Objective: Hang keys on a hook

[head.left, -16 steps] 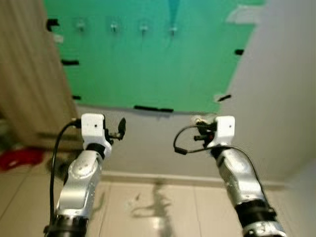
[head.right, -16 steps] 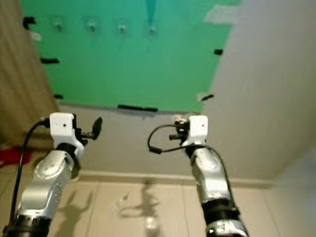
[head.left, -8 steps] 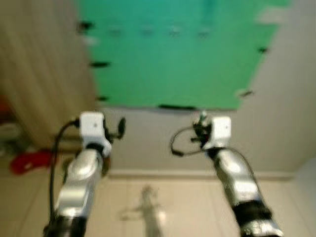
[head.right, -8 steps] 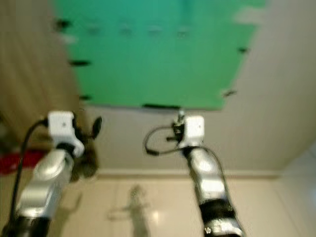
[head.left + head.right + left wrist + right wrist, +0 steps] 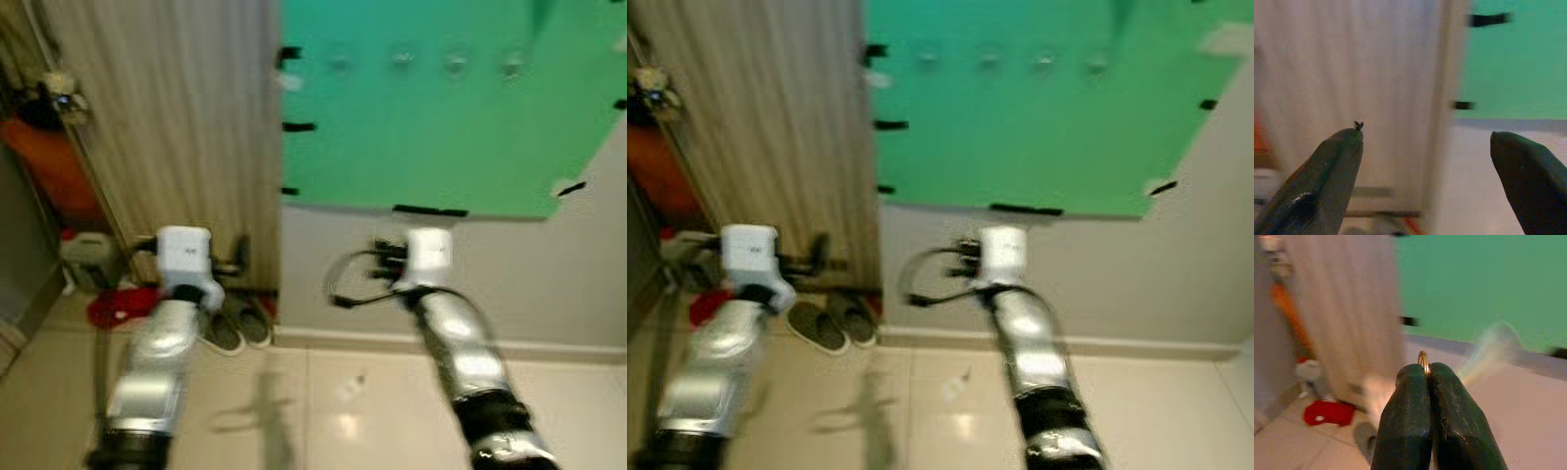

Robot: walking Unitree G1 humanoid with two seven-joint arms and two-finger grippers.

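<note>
**Key ring carried toward the hooks**

A gold key ring (image 5: 1423,361) is pinched at the tips of the right gripper (image 5: 1427,374), fingers pressed together; the left gripper (image 5: 1425,142) is spread, empty. The hooks (image 5: 455,63) sit high on the green board (image 5: 431,137); the ring should be raised, kept clamped, and squared to one hook.

Head stereo pair: looks forward and down over both raised arms at a green sheet (image 5: 441,117) taped to the wall, a beige wood-grain panel and the tiled floor (image 5: 921,392); both views blurred. Each wrist camera sights closely along its own black fingers toward the same panel and sheet, the shared ground of all views.
</note>
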